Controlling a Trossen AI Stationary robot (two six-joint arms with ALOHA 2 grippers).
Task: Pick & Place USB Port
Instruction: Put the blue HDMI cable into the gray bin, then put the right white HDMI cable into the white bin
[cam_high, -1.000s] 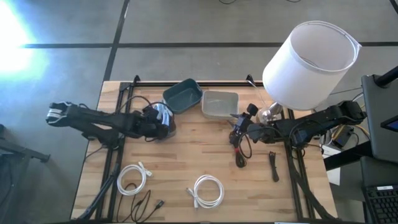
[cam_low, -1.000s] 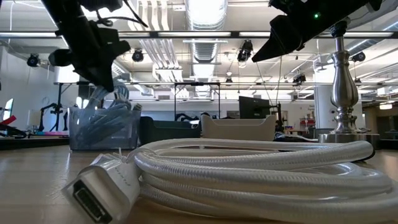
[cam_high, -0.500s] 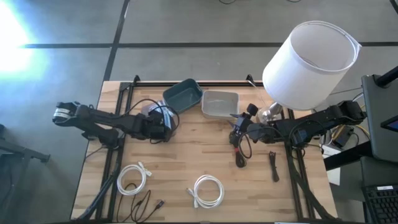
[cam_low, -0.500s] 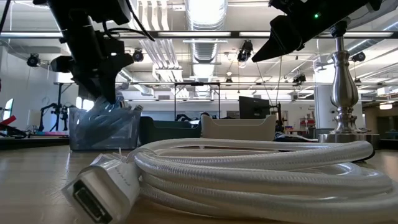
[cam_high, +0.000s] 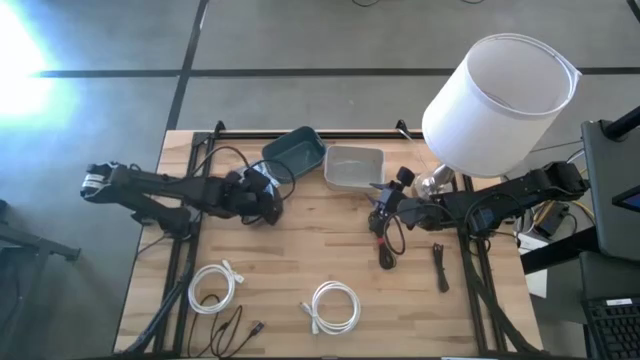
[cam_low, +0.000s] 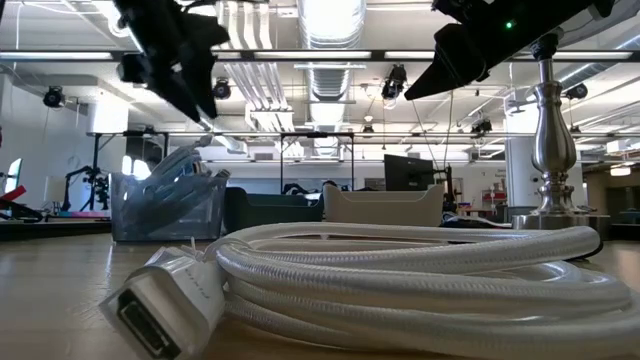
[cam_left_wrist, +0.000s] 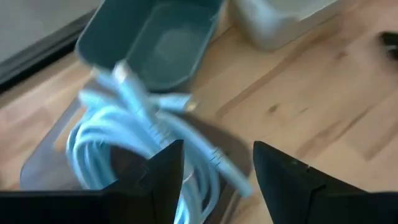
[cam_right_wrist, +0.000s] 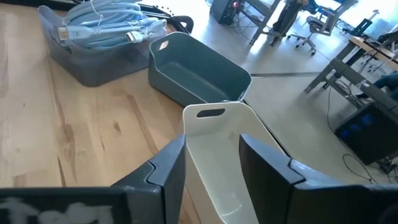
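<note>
Left wrist view: pale-blue coiled cable (cam_left_wrist: 134, 134) fills translucent bin (cam_left_wrist: 43, 162).

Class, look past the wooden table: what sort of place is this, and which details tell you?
Probably an open lab or workshop: exposed ceiling ducts, desks and office chairs on a concrete floor, a monitor behind.

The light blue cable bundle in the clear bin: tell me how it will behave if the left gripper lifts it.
The light blue cable bundle is loosely coiled, so it will probably sag and partly uncoil. Its loose connector ends may dangle or snag the clear bin. Thin cord suggests it is light, so the left gripper, open above it, might lift only a few loops.
</note>
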